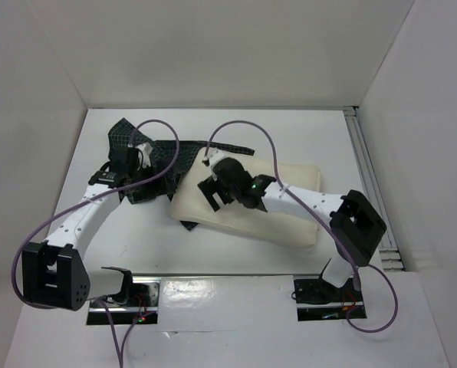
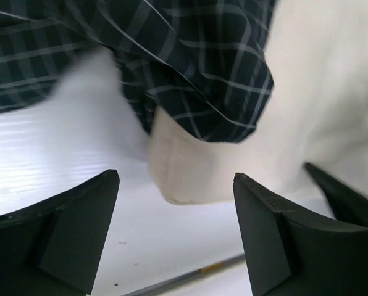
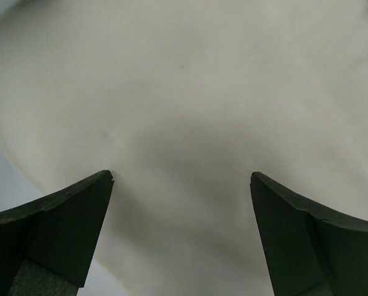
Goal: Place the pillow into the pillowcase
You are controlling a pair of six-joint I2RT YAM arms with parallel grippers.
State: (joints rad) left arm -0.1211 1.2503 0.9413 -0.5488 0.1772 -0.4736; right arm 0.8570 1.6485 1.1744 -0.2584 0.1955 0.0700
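The cream pillow (image 1: 290,211) lies slantwise on the white table, its left end partly under the dark checked pillowcase (image 1: 156,165), which is crumpled at the back left. In the left wrist view the pillowcase (image 2: 202,61) drapes over the pillow (image 2: 320,98), whose bare corner pokes out below the fabric edge. My left gripper (image 1: 140,157) hovers over the pillowcase; seen from its wrist, my left gripper (image 2: 176,179) is open with table, pillow corner and pillowcase beyond it. My right gripper (image 1: 212,193) is over the pillow's left end; my right gripper (image 3: 181,176) is open, pillow (image 3: 190,80) filling the view.
White walls close in the table (image 1: 136,245) at the back and both sides. A metal rail (image 1: 370,176) runs along the right edge. Purple cables (image 1: 167,138) loop above both arms. A thin grey line (image 2: 171,280) crosses the table near my left fingers.
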